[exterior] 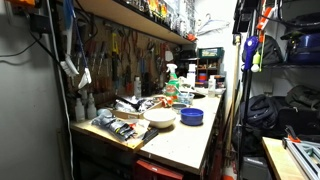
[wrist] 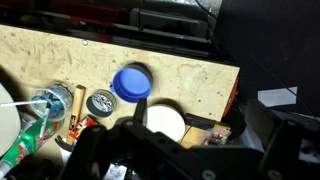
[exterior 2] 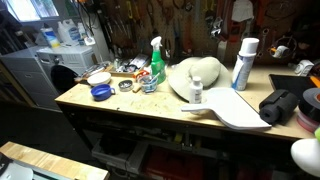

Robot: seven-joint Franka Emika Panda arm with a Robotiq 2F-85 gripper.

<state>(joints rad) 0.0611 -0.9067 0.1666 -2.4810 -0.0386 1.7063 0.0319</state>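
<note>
In the wrist view my gripper (wrist: 188, 112) is a dark mass along the bottom edge, high above a wooden workbench (wrist: 190, 65). Its fingers look spread, with nothing between them. A white bowl (wrist: 165, 123) lies below, between the fingers. A blue bowl (wrist: 132, 83) sits just beyond it. An open tin (wrist: 102, 102) and a green spray bottle (wrist: 40, 115) lie to the left. Both exterior views show the blue bowl (exterior: 192, 116) (exterior 2: 101, 92), the white bowl (exterior: 160, 118) (exterior 2: 98, 77) and the spray bottle (exterior: 171, 85) (exterior 2: 157, 65). The arm does not clearly show there.
A white hat-like shape (exterior 2: 195, 75), a small bottle (exterior 2: 196, 92), a tall white can (exterior 2: 243, 63) and a black object (exterior 2: 280, 105) stand on the bench (exterior 2: 130, 110). Tools hang on the back wall. A shelf (exterior: 130, 15) overhangs the bench. Clutter lies at its far end (exterior: 120, 122).
</note>
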